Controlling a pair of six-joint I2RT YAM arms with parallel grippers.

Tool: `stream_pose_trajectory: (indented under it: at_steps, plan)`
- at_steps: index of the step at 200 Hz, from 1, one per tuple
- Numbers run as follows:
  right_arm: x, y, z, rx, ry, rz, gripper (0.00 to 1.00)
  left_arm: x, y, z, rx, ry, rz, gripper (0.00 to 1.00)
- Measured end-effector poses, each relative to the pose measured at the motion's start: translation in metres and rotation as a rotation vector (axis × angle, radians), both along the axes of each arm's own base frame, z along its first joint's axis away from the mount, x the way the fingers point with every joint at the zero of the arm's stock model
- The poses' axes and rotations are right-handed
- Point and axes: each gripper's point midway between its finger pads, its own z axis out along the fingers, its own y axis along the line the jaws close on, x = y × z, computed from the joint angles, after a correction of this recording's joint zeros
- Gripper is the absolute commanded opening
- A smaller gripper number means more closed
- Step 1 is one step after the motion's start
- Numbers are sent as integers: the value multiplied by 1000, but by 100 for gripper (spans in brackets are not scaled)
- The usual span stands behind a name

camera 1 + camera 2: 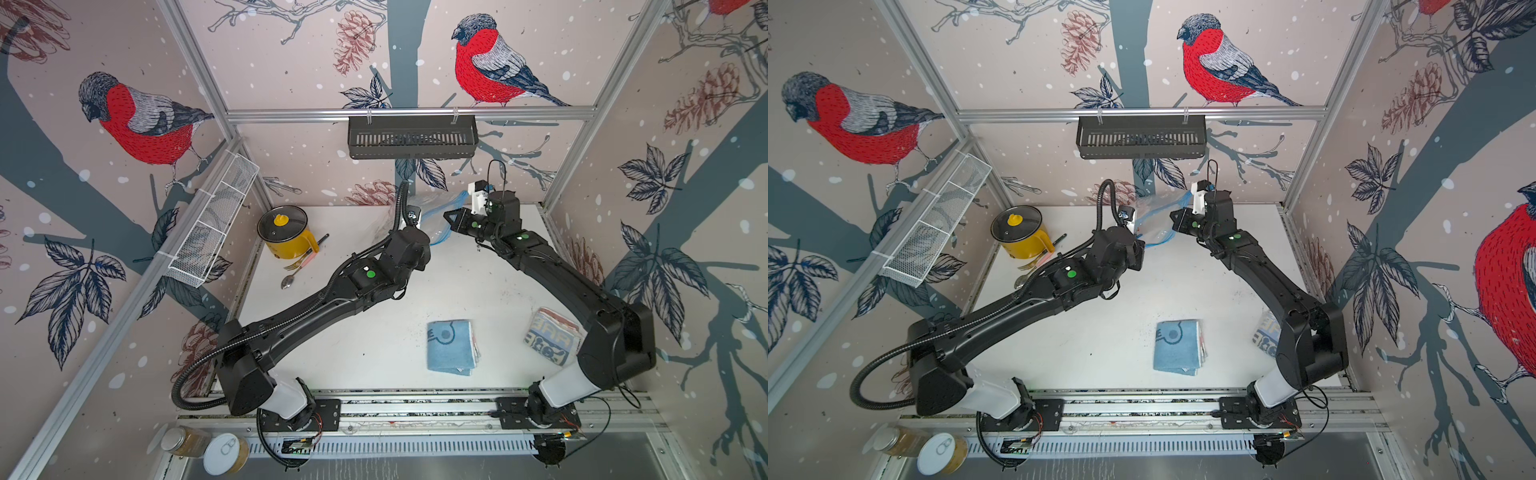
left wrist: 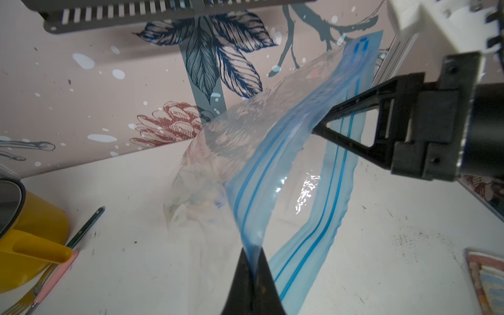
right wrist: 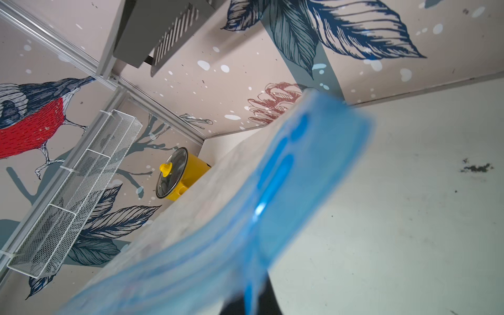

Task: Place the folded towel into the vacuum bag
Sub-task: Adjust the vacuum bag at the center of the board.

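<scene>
I've got both arms up at the far end of the white table (image 1: pixel 365 340), in the upper middle of both top views, meeting over the vacuum bag (image 1: pixel 434 214) (image 1: pixel 1156 222). The bag hangs near the back wall, its clear crinkled body held up off the table and its blue zip strip raised.

In the left wrist view the left gripper (image 2: pixel 252 263) comes in at the bottom centre of the frame. Its two black fingers are pressed together on the near end of the blue strip, pinching the plastic between them. From there the vacuum bag (image 2: pixel 272 163) rises toward the upper right of that frame, where the right gripper (image 2: pixel 317 130) meets the strip with its tips brought to a point on it. In the right wrist view the strip (image 3: pixel 275 174) runs down, blurred and very close, into the dark fingers at the bottom edge, so I read the right gripper as clamped on the bag too.

The folded blue towel (image 1: pixel 451 347) (image 1: pixel 1178 347) lies flat in the lower middle of the top views, well apart from the bag and from both grippers. A folded patterned cloth (image 1: pixel 552 338) sits to its right, partly under the right arm. A yellow pot (image 1: pixel 286 237) with a glass lid stands at the table's upper left, with a spoon (image 1: pixel 287 281) just below it.
</scene>
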Motion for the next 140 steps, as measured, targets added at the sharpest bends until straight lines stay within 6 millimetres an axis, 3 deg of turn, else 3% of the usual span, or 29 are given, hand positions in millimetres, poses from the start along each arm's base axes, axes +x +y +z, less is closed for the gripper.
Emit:
stream_pose_trajectory:
  at_steps: [22,69,107,140]
  plan:
    - [2,4,15,-3,-27,16,1,1,0,17,1,-41,-7,0]
    - [0,9,35,-1,-79,58,1,0,6,33,26,-88,-10,0]
    - [3,14,46,8,-104,78,1,-3,18,64,27,-172,6,0]
    - [6,17,70,28,-153,86,1,-7,28,85,24,-231,23,0]
